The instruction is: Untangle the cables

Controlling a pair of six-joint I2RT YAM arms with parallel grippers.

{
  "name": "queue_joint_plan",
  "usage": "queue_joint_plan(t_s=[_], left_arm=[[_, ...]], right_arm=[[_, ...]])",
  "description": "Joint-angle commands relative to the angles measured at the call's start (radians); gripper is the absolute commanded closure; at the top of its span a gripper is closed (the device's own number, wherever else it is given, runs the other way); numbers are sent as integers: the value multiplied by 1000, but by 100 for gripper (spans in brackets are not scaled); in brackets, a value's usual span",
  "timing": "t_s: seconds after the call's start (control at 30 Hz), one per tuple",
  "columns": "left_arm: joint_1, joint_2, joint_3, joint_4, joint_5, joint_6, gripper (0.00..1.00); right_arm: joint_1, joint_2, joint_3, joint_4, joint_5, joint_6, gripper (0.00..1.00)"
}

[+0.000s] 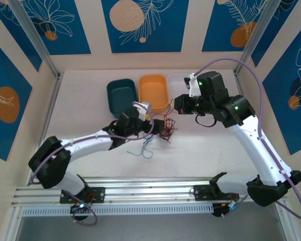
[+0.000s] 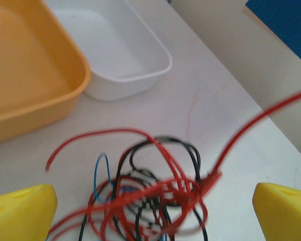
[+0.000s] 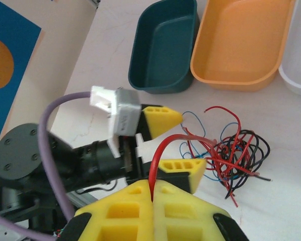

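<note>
My left jaws gaped wide over tangled red, black and blue cables (image 2: 155, 201); my right jaws clamped one red cable (image 3: 154, 170).

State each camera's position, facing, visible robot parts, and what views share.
Top external: above, behind the bases, looking down on the table; left arm, right arm.
Left wrist: over the open left hand, facing the cables, orange bin.
Right wrist: over the right hand shut on a red cable, facing the left hand.
Shared: cables, orange bin.
</note>
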Motion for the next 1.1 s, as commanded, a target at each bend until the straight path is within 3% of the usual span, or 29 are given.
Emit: queue_joint_plan(t_s=[0.0, 0.27, 0.37, 0.57, 0.73, 1.07], left_arm=[[-10, 64, 54, 66, 25, 50, 0], [-12, 166, 77, 51, -22, 50, 0], [-11, 184, 70, 11, -50, 50, 7], [-11, 193, 14, 12, -57, 32, 31], [-11, 175, -62, 21, -65, 9, 39], [-10, 151, -180, 46, -96, -43, 38]], right_arm=[[10, -28, 13, 35, -57, 4, 100], [20, -32, 34, 63, -123, 2, 100], [20, -29, 71, 61, -137, -7, 100], [22, -32, 154, 32, -120, -28, 100], [21, -29, 239, -17, -53, -44, 100], [14, 20, 430, -89, 43, -78, 100]])
